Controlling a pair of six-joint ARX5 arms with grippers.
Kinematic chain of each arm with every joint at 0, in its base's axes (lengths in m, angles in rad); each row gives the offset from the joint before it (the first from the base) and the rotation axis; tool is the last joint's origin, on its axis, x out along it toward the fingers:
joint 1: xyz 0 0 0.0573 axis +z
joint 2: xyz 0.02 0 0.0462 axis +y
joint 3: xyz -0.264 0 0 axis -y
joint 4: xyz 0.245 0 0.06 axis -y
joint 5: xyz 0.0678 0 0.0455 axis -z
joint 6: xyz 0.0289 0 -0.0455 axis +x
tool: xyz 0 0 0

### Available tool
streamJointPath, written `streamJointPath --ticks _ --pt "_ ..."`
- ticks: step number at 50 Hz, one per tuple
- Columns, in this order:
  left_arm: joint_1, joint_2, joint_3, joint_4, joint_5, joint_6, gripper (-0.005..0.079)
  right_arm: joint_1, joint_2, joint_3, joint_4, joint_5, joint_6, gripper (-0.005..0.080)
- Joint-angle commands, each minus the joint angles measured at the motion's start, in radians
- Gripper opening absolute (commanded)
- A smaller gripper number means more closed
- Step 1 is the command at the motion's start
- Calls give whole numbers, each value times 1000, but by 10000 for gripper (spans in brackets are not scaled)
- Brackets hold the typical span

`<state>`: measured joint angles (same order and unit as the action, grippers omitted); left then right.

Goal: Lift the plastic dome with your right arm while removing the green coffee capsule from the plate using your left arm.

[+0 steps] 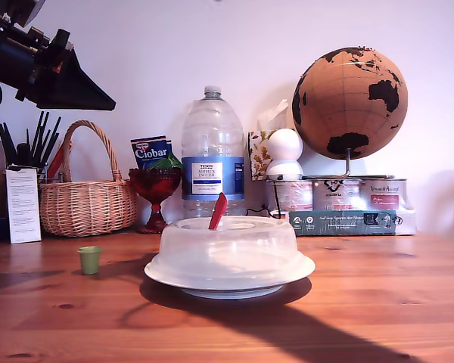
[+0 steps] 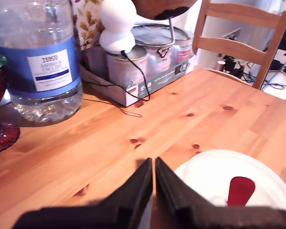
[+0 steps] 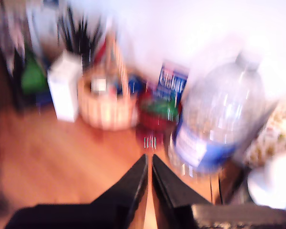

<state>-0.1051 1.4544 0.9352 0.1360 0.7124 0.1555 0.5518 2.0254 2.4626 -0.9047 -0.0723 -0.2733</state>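
The translucent plastic dome [image 1: 231, 246] with its red tab rests on the white plate [image 1: 299, 268] at mid-table. The green coffee capsule [image 1: 89, 259] stands upright on the bare wood, off the plate toward the exterior view's left. A black arm [image 1: 53, 72] with a pointed tip hangs high at the exterior view's upper left, well clear of both. My first gripper [image 2: 154, 164] is shut and empty above the table, with the dome [image 2: 219, 176] and red tab just beside its fingers. In the blurred second wrist view, my second gripper [image 3: 149, 160] is shut on nothing, high over the wood.
Along the back wall stand a wicker basket [image 1: 87, 197], a red goblet [image 1: 155, 189], a large water bottle [image 1: 212, 151], tins [image 1: 340, 193] and a globe [image 1: 350, 102]. A white card box [image 1: 23, 204] stands at the exterior view's left. A wooden chair [image 2: 243, 33] stands beyond the table edge.
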Motion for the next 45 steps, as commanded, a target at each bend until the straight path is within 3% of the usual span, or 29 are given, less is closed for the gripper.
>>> streamJointPath --ticks 1,5,15,45 --pt "-11 -15 1 15 -2 13 -19 -22 -8 6 -26 -56 -20 -11" --pt "-24 -16 1 22 -7 31 -19 -63 0 5 -56 -131 -21 -11" --pt "-36 -16 1 44 -27 55 -19 -129 3 -36 -66 -198 22 -11" --pt "-34 -14 0 36 17 57 -19 -94 -2 -267 61 -306 43 -12"
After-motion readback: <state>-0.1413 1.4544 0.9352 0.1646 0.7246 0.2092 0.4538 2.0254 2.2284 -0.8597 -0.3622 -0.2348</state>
